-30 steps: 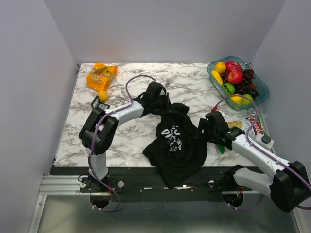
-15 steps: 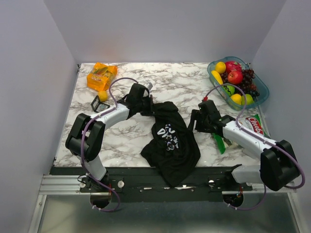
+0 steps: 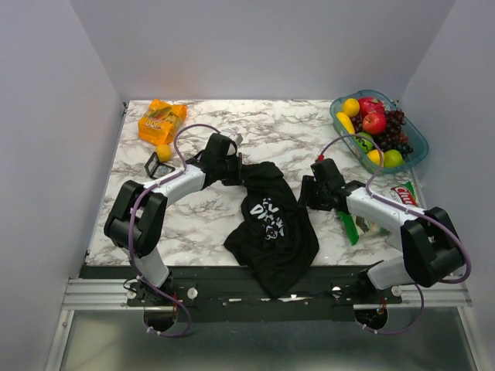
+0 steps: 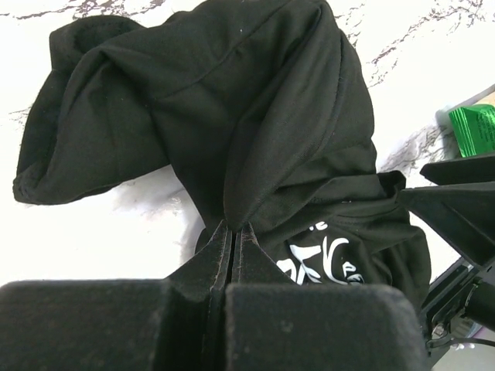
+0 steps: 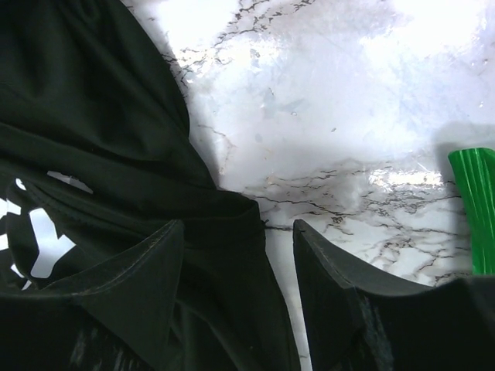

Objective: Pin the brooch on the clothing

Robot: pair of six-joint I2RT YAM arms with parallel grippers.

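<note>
The black T-shirt (image 3: 272, 232) lies crumpled in the middle of the table, its white print (image 3: 267, 216) partly showing. My left gripper (image 3: 238, 167) is shut on a fold at the shirt's upper edge; in the left wrist view the jaws (image 4: 233, 229) pinch the black cloth (image 4: 255, 116). My right gripper (image 3: 307, 193) is open at the shirt's right edge. In the right wrist view (image 5: 240, 232) the shirt's hem (image 5: 224, 224) lies between the two fingers, low over the marble. No brooch shows in any view.
A fruit basket (image 3: 411, 147) stands at the back right. An orange snack bag (image 3: 161, 120), a yellow ball (image 3: 164, 153) and a black wire-frame cube (image 3: 153, 164) are at the back left. A green, white and red packet (image 3: 348, 226) lies right of the shirt.
My left gripper has dragged the shirt's top edge to the left. My right arm has swung back and left, its open gripper now at the shirt's right edge.
</note>
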